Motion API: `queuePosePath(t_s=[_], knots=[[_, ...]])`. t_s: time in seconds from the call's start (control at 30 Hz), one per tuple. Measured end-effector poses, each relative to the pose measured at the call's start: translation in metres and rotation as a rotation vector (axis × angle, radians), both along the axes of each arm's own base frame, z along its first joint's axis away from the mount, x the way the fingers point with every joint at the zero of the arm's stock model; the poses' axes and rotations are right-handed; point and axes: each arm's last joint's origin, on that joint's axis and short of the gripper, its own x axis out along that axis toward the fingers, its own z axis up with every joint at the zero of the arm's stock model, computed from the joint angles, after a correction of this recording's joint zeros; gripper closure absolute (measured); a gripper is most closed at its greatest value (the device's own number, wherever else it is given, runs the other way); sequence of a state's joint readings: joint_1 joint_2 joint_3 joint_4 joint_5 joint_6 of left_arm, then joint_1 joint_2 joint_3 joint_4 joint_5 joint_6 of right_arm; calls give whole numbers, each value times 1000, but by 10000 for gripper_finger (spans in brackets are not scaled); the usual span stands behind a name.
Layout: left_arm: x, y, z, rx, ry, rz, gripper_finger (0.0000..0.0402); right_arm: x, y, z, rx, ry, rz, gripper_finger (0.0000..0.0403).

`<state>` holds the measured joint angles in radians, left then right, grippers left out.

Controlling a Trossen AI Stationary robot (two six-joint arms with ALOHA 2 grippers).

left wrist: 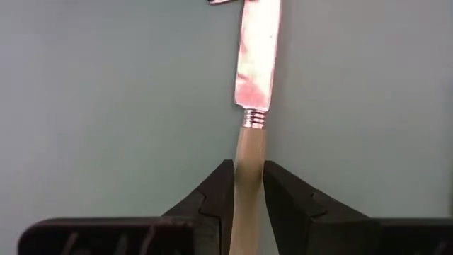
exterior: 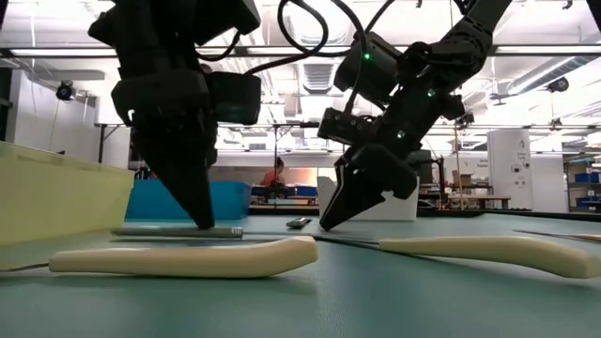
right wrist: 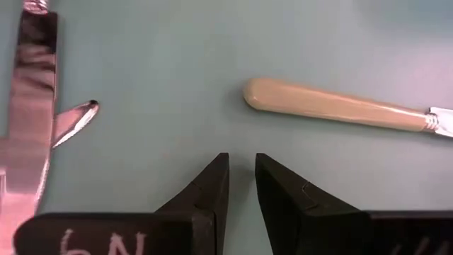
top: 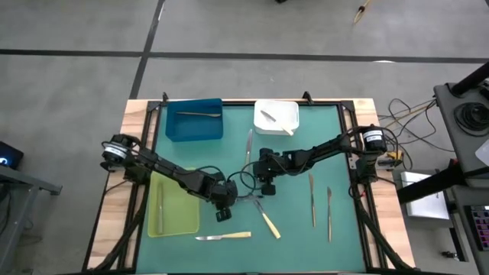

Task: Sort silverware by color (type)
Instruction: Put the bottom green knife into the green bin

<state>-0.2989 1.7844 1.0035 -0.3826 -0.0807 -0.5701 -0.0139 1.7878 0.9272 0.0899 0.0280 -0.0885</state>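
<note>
Pick-up step. The left pincer (left wrist: 246, 185) stands tip-down near the bench's middle, toward the front edge, its narrowly parted fingers flanking the pale handle of a knife (left wrist: 253, 78) lying flat on the mat; whether they already press it is unclear. The right pincer (right wrist: 242, 177), just beside, hangs slightly open and empty. Next: clamp, lift, carry to the matching tray.

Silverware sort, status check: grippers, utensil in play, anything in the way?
Left gripper down at mat centre, straddling a grey-handled knife. Right gripper low beside it, empty, slightly open. Another knife lies near the right gripper.
</note>
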Motion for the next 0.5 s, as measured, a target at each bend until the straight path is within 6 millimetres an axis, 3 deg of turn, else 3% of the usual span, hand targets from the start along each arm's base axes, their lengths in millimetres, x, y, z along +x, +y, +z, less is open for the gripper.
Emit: queuePosePath(t_s=[0.5], knots=[[3, -1, 2, 24, -45, -44, 342, -8, 0, 20, 26, 6, -26, 340]])
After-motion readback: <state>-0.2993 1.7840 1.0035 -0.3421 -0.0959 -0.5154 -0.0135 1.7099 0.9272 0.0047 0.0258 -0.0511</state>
